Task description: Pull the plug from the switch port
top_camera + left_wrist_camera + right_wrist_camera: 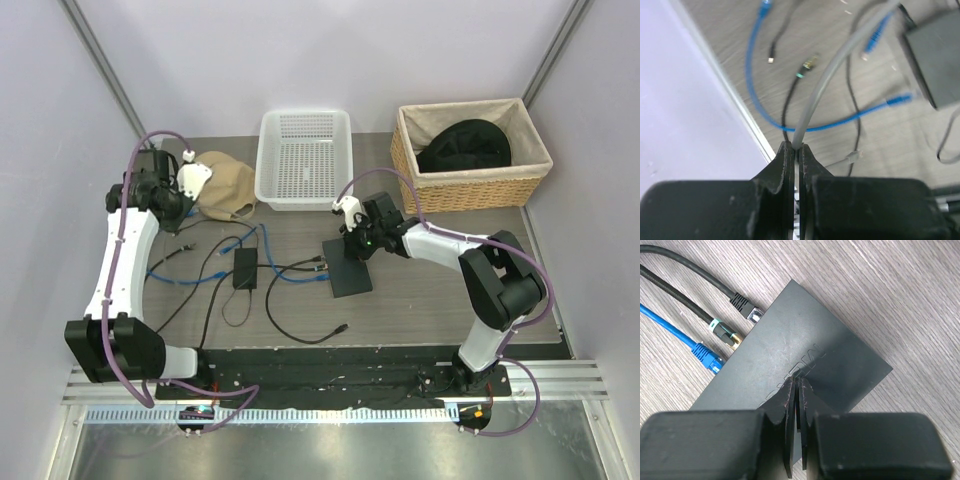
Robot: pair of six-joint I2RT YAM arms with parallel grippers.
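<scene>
- The switch (830, 355) lies mid-table; the right gripper (797, 382) rests on its top, fingers together.
- The left gripper (796, 147), well apart from the switch, is clamped on a grey cable (812, 97).
- Three plugs (726, 334) touch the switch's edge; whether they are seated is unclear, so the pull is probably not finished.

I take the white plastic basket (304, 158) at the far middle of the table (430, 320) as my mark. To its right I see a wicker basket (470, 190) with a pale cloth liner. Something black and rounded (465, 148) lies in it; I can't tell what. Just beside the white basket's near-left corner lies a tan cap (225, 188). On my side of the white basket, slightly left of it, a small black adapter brick (245, 268) lies flat with thin cords trailing. A thin black cord (341, 328) curls nearer still, its free end below the white basket's right edge.
</scene>
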